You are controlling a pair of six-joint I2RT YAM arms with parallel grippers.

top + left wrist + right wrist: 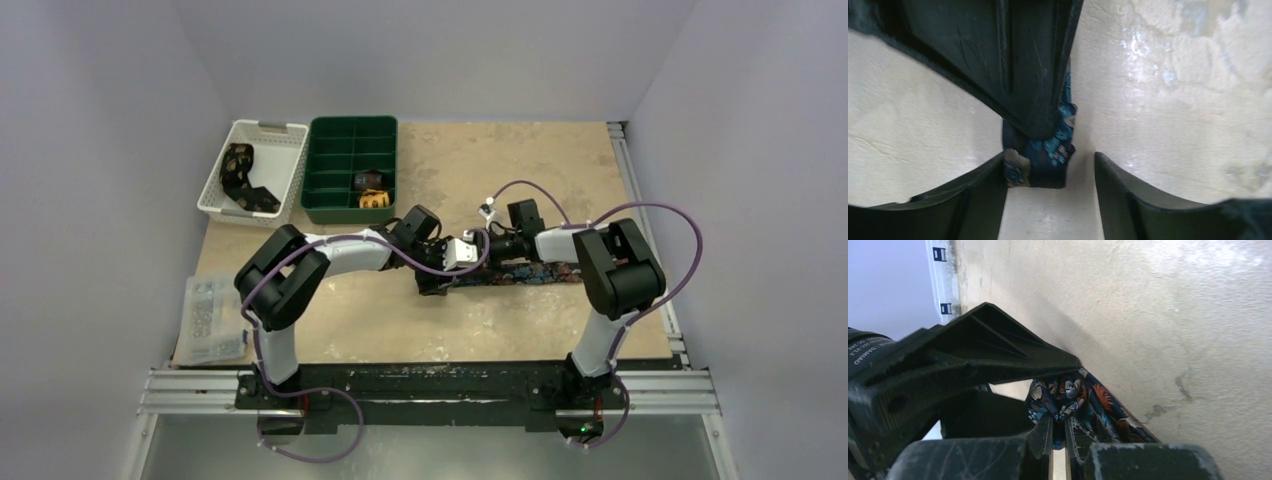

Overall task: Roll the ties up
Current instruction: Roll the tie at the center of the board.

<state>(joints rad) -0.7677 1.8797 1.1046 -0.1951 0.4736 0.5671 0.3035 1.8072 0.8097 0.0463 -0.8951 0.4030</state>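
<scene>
A dark navy tie (522, 272) with a multicoloured print lies flat across the middle of the table. In the right wrist view my right gripper (1058, 419) is shut on a bunched fold of the tie (1083, 395) at its left end. In the left wrist view my left gripper (1048, 157) is open around that same tie end (1040, 165). The fabric touches the left finger (983, 195) and stands clear of the other finger (1128, 200). A finger of the right gripper (1013, 65) covers the tie just beyond. Both grippers meet at the tie's left end (450, 272).
A white basket (285, 165) at the back left holds a black-and-gold tie (240, 175). Beside it a green compartment tray (330, 150) holds rolled ties (371, 190). A clear box of small parts (212, 318) lies at the left edge. Purple cables (690, 250) loop off both arms.
</scene>
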